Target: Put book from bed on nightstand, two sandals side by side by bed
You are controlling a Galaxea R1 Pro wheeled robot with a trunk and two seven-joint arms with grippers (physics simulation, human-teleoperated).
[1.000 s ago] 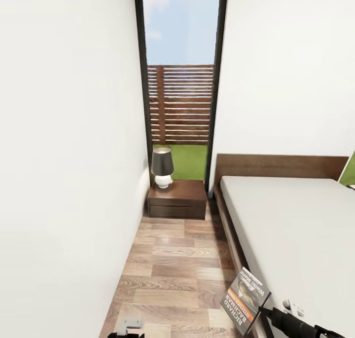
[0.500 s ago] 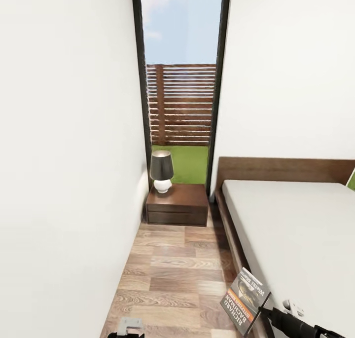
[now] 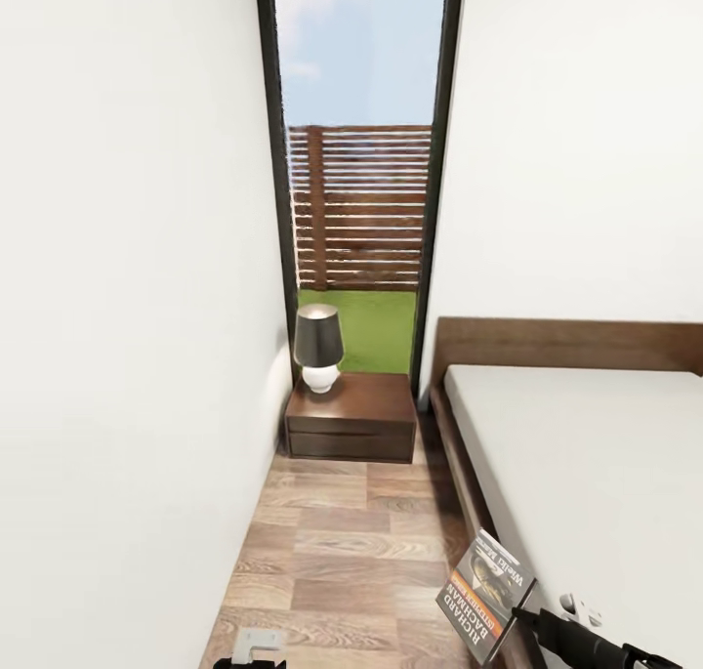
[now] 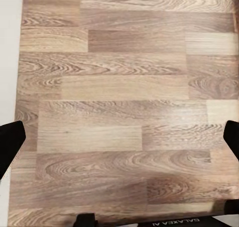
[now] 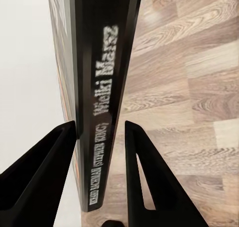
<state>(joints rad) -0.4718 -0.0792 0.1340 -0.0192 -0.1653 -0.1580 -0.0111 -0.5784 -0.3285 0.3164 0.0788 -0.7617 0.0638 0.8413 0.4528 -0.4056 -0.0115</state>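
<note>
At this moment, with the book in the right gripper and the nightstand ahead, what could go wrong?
1. The thin dark paperback book sits edge-on between the right gripper's black fingers, held near one end; it might slip or swing.
2. The black-shaded table lamp takes one side of the low dark brown wooden nightstand, so a careless placement could knock it.
3. The aisle between white wall and dark-framed bed looks narrow.

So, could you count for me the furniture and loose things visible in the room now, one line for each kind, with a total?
Bed: 1
Nightstand: 1
Lamp: 1, standing on the nightstand
Book: 1, held in the right gripper
Total: 4
</note>
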